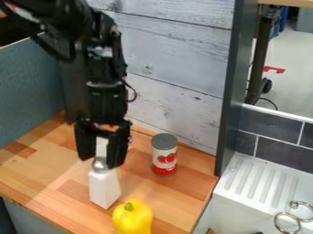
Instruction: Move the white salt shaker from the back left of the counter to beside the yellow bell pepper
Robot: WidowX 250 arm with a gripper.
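The white bottle (pixel 105 188) stands on the counter, directly below the gripper (pixel 98 161), its silvery round part near the fingertips; we can't quite tell whether the 2 jaws are apart or clamped on it. Largest first, we see the plank wall (pixel 177 50) behind, the wooden counter (pixel 36 169), and the white ridged drainboard (pixel 263 180) at right. Beside the bottle we find 1 upright red-and-white can (pixel 164 155), 1 yellow pepper (pixel 132 219) nearer us, and, at far right, metal rings (pixel 287 223).

No text could be read.
The can (pixel 164 142) bore a red-and-white label (pixel 165 161) with round red shapes (tomatoes, by their look); the pale marks low on it were too small.
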